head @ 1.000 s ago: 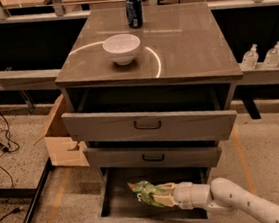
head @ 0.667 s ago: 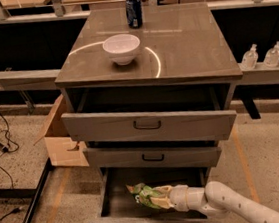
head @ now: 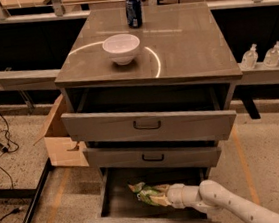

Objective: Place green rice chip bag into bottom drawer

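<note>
The green rice chip bag [head: 148,193] lies low inside the open bottom drawer [head: 127,221], near its middle. My gripper [head: 162,197] reaches in from the lower right on a white arm, its tip right at the bag's right end. The fingers are visible between the bag and the wrist. The bottom drawer is pulled out furthest of the three grey drawers, its front at the frame's lower edge.
The top drawer [head: 148,125] and middle drawer [head: 152,156] are partly pulled out above. A white bowl [head: 121,48] and a blue can [head: 133,11] stand on the cabinet top. A cardboard box [head: 59,137] and a black stand leg [head: 34,203] are at the left. Two bottles [head: 261,55] sit at the right.
My arm and the bag have moved a little left and lower, deeper into the bottom drawer. The drawers have not moved.
</note>
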`<state>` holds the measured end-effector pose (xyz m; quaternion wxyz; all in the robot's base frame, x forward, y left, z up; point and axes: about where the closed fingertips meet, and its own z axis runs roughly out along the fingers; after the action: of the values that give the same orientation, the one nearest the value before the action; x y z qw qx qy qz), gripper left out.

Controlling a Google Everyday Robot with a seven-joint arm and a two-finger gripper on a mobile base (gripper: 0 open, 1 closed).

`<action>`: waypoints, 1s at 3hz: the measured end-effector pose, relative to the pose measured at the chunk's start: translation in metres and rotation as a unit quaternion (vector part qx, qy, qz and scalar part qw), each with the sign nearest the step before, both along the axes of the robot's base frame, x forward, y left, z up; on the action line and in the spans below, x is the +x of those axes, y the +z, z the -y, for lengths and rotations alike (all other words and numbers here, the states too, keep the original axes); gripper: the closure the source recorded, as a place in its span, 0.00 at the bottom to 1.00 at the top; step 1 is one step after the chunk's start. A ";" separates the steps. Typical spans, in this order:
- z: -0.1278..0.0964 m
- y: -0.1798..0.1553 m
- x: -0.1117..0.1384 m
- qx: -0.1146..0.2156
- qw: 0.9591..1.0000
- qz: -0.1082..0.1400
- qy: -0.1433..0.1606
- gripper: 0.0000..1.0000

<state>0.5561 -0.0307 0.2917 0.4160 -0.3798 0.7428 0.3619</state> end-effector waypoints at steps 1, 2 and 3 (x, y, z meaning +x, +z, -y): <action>0.001 -0.020 0.013 -0.021 1.000 0.009 -0.003 0.59; -0.002 -0.036 0.019 -0.037 0.999 0.009 -0.008 0.36; -0.004 -0.045 0.020 -0.046 0.999 0.008 -0.013 0.12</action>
<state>0.5764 -0.0266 0.2471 0.4084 -0.3917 0.7603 0.3190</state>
